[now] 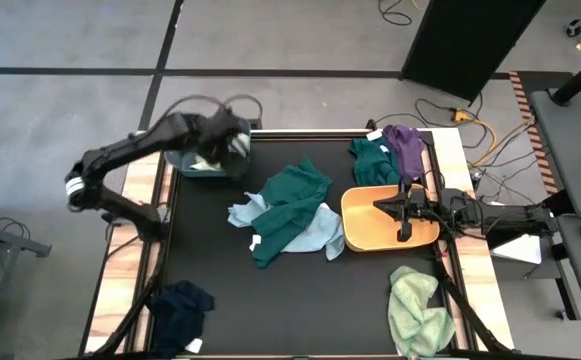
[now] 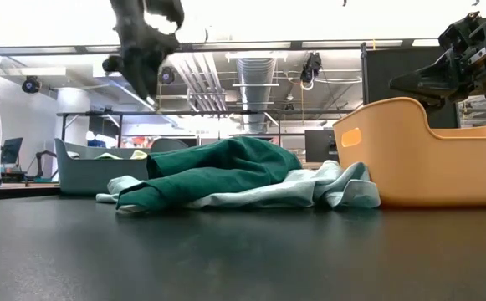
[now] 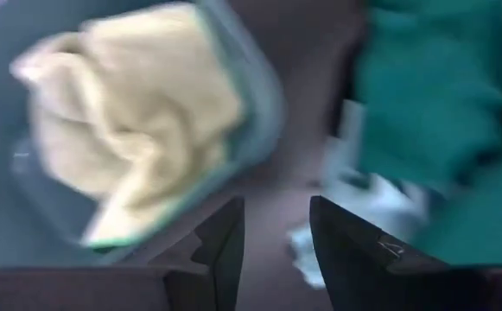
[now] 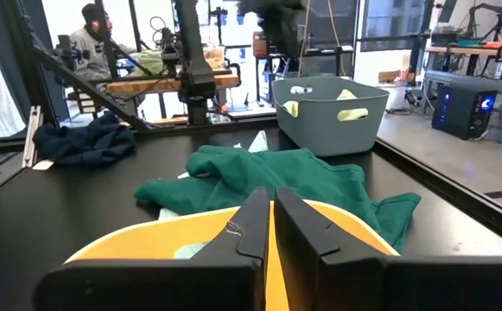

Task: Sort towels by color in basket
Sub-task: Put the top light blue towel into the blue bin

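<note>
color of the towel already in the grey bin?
Pale yellow-green towel in the grey bin; clearest in the left wrist view.

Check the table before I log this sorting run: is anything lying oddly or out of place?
Mostly loose cloth. The pale green towel hangs over the table's near right edge. A dark teal-green towel lies tangled over a light blue towel mid-table. The navy towel sits crumpled at the near left.

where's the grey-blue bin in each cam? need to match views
High: grey-blue bin at the table's far left, under the left gripper.
Low: left side, behind the towel pile.
Left wrist: fills the upper left, pale towel inside.
Right wrist: upper right of centre.
Shared landmark: dark green towel beside it, in all four views.
</note>
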